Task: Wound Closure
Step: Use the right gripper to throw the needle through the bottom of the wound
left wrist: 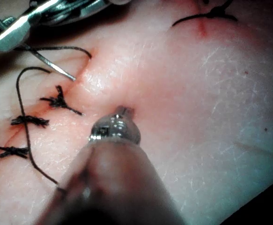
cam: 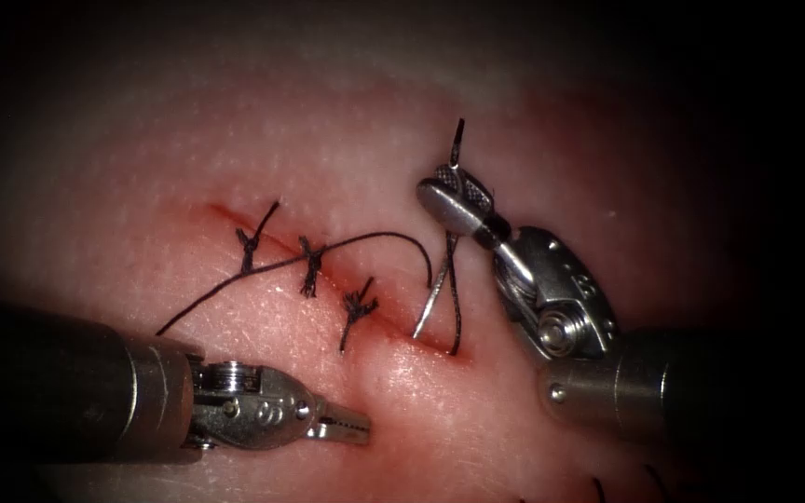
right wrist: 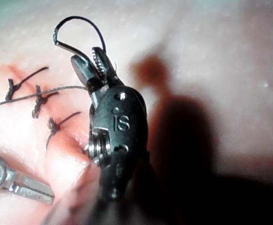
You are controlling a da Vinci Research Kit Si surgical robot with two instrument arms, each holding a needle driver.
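Tissue [cam: 514, 438] is crossed by the cut [cam: 328, 270], on which three knots [cam: 309, 265] are seen. Below and to the left of the cut the left tool [cam: 342, 428] is pressed against the surface; its jaws are closed and nothing is grasped between them. Thread [cam: 375, 238] is traced from a free end above that tool, across the knots, then in an arc down into the tissue at the cut's right end.

Just beside that spot the needle [cam: 430, 303] is found, clamped in the right tool [cam: 454, 200] near its swaged end, where the thread is attached. Its long axis is set steeply, running down and slightly left from the jaws, and the point is aimed at the cut's right end; whether the tip is touching the surface cannot be told. The needle is not seen buried in the tissue.

Judged from this, the grip is best kept firm and square to the curve, so that the needle is not rolled, and slack thread is best kept clear of the tip.
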